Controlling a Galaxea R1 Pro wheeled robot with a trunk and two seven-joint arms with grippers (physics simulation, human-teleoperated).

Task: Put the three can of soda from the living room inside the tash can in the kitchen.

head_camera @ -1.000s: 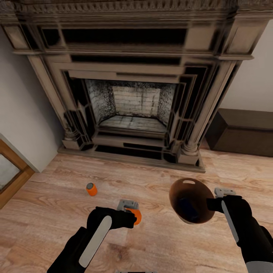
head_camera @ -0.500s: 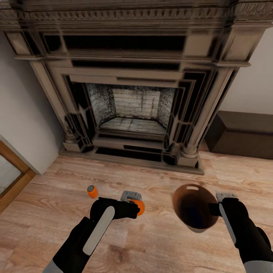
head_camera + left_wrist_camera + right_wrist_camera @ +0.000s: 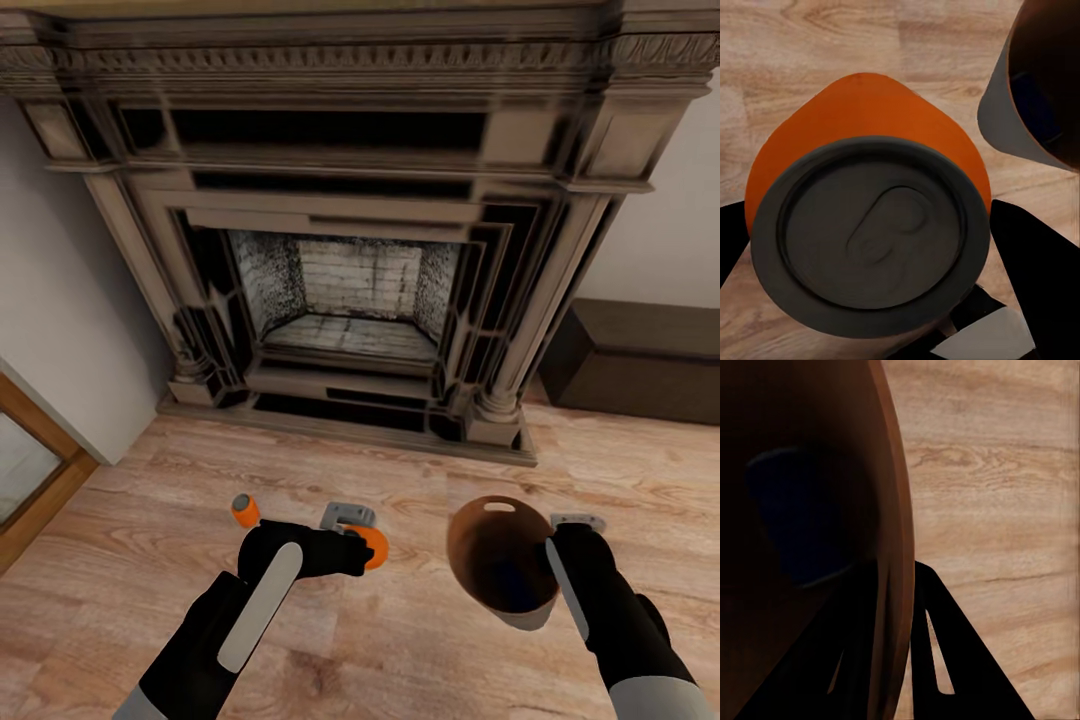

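My left gripper (image 3: pixel 352 540) is shut on an orange can of soda (image 3: pixel 372 547), held above the plank floor; the left wrist view looks down on that can's (image 3: pixel 870 225) grey top. A second orange can (image 3: pixel 244 511) stands on the floor just left of my left arm. My right gripper (image 3: pixel 556 535) is shut on the rim of the copper-brown tash can (image 3: pixel 497 565), which hangs tilted with its slot handle at the far side. In the right wrist view the rim (image 3: pixel 896 547) sits between my fingers and a blue can (image 3: pixel 802 525) lies inside the dark bin.
A dark carved fireplace (image 3: pixel 350 250) fills the wall ahead, with a low dark chest (image 3: pixel 640 365) to its right. A wood-framed glass door (image 3: pixel 25 460) stands at the left edge. Light plank floor (image 3: pixel 400 650) lies under both arms.
The view has shifted a little. The tash can has swung more upright and slightly left in my right gripper. My left gripper still holds the orange can at about the same height.
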